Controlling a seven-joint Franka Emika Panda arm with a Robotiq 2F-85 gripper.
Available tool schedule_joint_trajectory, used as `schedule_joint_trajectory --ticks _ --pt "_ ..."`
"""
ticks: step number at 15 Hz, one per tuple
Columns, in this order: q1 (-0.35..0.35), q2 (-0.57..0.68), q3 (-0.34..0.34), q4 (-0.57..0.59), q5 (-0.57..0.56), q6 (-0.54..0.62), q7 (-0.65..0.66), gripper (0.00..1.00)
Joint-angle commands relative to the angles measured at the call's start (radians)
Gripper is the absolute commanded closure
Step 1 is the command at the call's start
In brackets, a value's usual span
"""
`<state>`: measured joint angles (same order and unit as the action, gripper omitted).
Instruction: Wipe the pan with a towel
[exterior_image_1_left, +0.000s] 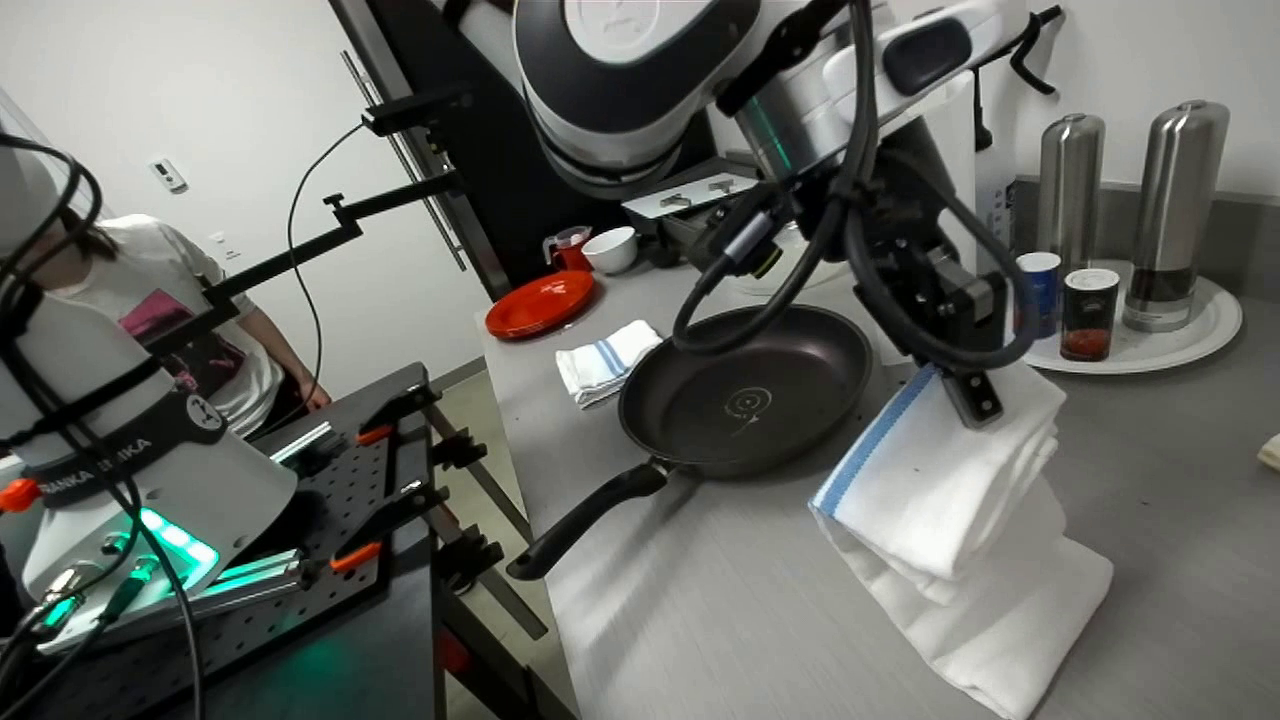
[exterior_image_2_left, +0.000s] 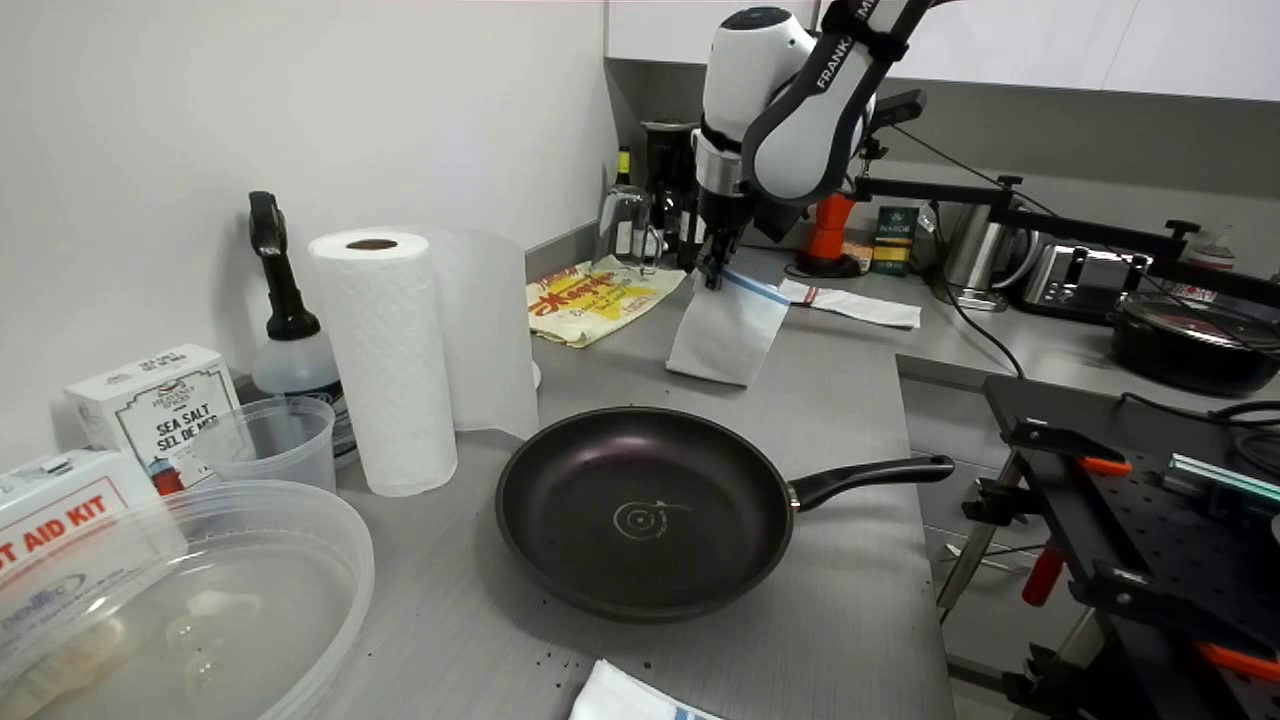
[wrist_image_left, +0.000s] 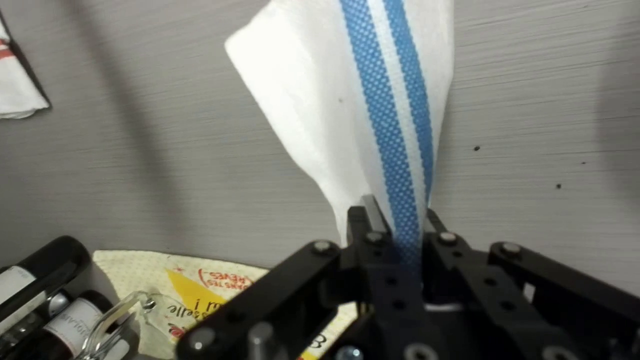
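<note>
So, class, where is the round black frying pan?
In an exterior view, the pan lies on the grey counter, right of the tall white paper roll.

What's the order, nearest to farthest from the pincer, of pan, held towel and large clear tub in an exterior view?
1. Towel: gripped by the pincer.
2. Pan: mid-picture, nearer the camera.
3. Large clear tub: at the picture's lower left.

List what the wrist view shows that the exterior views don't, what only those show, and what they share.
Wrist view only: the two blue stripes on the gripped towel, clearly separate.
Exterior views only: the pan, the white arm and another folded, blue-striped cloth.
Shared: the claw clamping the towel over the gray counter.
</note>
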<state>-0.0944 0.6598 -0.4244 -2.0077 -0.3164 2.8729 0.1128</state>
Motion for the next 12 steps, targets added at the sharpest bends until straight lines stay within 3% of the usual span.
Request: schedule_joint_trajectory --ticks 1,9,12 --pt "-0.005 0.001 0.067 -0.043 0.055 -0.007 -0.012 0.97" --pt "-0.042 0.029 0.160 -0.061 0.165 -0.037 -0.029 0.97" --pt "-0.085 0.044 0.193 -0.042 0.208 -0.044 -0.040 0.97"
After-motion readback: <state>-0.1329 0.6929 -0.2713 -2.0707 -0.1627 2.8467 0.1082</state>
